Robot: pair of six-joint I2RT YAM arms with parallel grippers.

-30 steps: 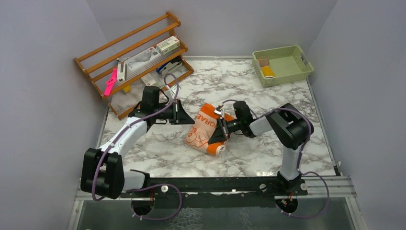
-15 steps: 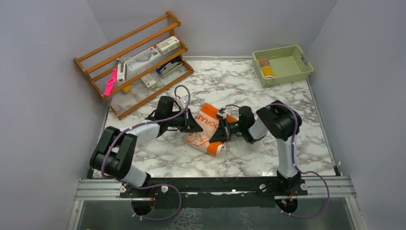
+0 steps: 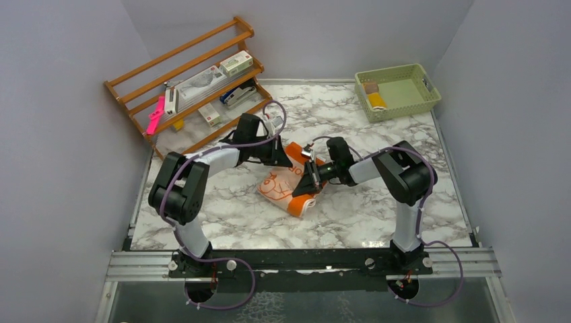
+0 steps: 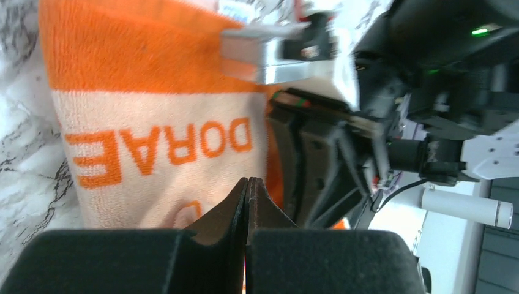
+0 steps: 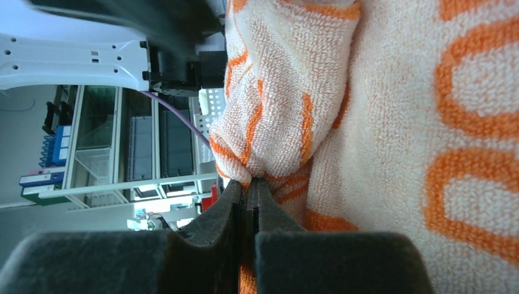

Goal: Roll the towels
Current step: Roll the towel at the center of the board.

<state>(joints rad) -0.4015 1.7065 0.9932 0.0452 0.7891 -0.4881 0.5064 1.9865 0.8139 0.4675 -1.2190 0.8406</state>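
Green basket (image 3: 404, 91) in the far right corner has the yellow towel (image 3: 376, 101) rolled up inside, plus some brownish thing behind it that I can't make out. The orange towel (image 3: 283, 188) is mid-worktop (image 3: 222, 208). The right gripper (image 5: 250, 187) is pinched on a fold of it. The left gripper (image 4: 247, 190) is closed tight at the towel's far end, can't tell if it's got any cloth.

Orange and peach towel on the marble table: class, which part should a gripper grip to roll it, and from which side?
Likely the towel's right edge, pinched from the right side. The towel is already partly rolled there, so that edge carries on the roll. The right gripper is shut on a bunched fold at its right edge.
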